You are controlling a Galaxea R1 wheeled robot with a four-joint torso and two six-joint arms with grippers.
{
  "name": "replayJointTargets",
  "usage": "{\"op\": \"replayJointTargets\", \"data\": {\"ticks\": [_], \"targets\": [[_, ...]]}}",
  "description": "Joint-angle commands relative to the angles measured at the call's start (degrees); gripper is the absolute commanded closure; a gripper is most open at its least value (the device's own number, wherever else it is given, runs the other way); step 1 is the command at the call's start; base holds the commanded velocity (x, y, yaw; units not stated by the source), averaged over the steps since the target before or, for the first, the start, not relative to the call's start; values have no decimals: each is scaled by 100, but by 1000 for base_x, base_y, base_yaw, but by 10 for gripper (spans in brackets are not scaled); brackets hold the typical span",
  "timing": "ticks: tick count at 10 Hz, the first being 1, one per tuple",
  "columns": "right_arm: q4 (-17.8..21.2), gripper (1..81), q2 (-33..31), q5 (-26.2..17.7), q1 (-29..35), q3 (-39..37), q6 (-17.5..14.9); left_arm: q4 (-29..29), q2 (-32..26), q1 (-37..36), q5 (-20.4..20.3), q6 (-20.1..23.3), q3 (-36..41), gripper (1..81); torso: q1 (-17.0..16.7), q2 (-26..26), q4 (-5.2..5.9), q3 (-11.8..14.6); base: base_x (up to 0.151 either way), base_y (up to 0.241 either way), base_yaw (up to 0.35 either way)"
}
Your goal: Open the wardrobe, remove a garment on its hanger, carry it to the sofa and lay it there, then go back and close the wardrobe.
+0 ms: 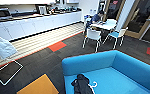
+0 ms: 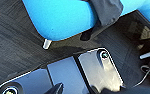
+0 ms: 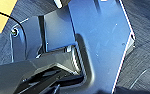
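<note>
The bright blue sofa (image 1: 121, 75) stands in the near right of the head view. On its seat lies the black garment (image 1: 81, 83) in a crumpled heap, with the white hanger (image 1: 93, 86) poking out beside it. In the left wrist view the sofa's blue body (image 2: 61, 17) is close by, and the black garment (image 2: 107, 10) drapes over its edge. A metal sofa leg (image 2: 47, 43) rests on the dark carpet. No gripper touches the garment in the head view.
A white garment (image 1: 2, 46) hangs on a rack at the left, over a white floor frame (image 1: 8, 72). An orange floor tile (image 1: 38, 86) lies beside the sofa. Farther off, a person (image 1: 96, 17) sits at a white table (image 1: 107, 25) with chairs (image 1: 93, 35). A long white counter (image 1: 36, 25) runs along the back.
</note>
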Motion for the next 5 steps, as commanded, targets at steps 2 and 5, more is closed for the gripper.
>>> {"op": "replayJointTargets", "data": {"ticks": [2,5], "targets": [[19,10,16,-380,39,42,7,131,-35,55,-423,70,-515,10,-2,0,0,30,0,0,0],[20,10,24,-380,39,42,7,113,36,522,-458,70,-981,10,-2,-2,0,23,0,0,0]]}}
